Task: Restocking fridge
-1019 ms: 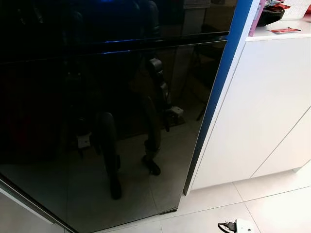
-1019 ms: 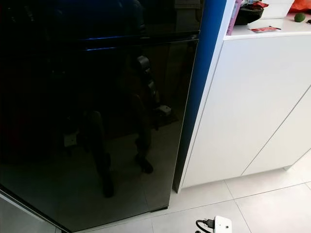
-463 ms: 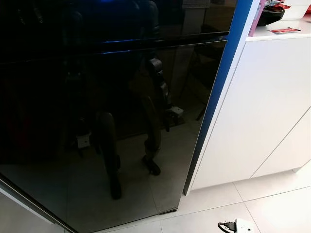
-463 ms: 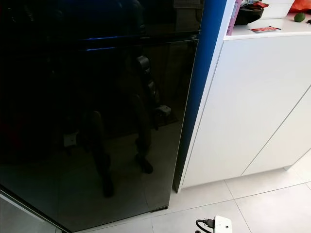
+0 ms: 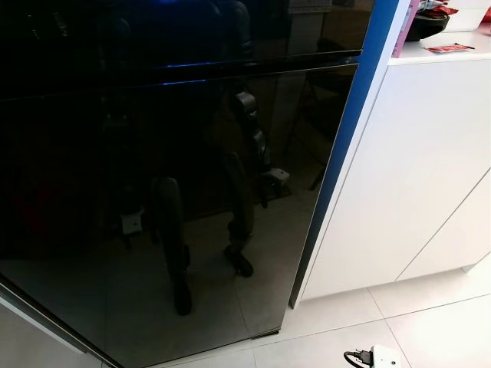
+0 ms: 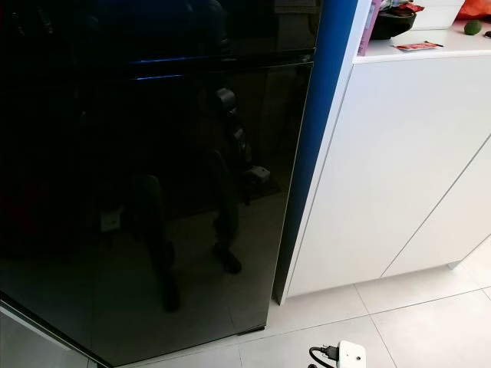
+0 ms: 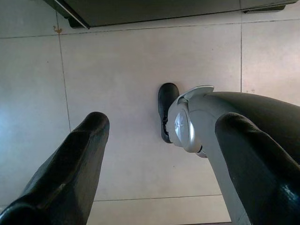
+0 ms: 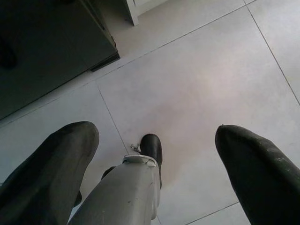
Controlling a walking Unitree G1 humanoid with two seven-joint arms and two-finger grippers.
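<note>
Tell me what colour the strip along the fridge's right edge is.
Bright blue. The strip runs between the black fridge door and the white cabinet, clearest in the right eye view.

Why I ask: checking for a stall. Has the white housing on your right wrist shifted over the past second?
No. The white housing on my right wrist is at the same spot above the floor tiles.

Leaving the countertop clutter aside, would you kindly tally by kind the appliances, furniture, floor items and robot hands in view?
Fridge: 1
Cabinet: 1
Items on the floor: 0
Hands: 2, the left hand and the right hand, both open
Total: 4
</note>
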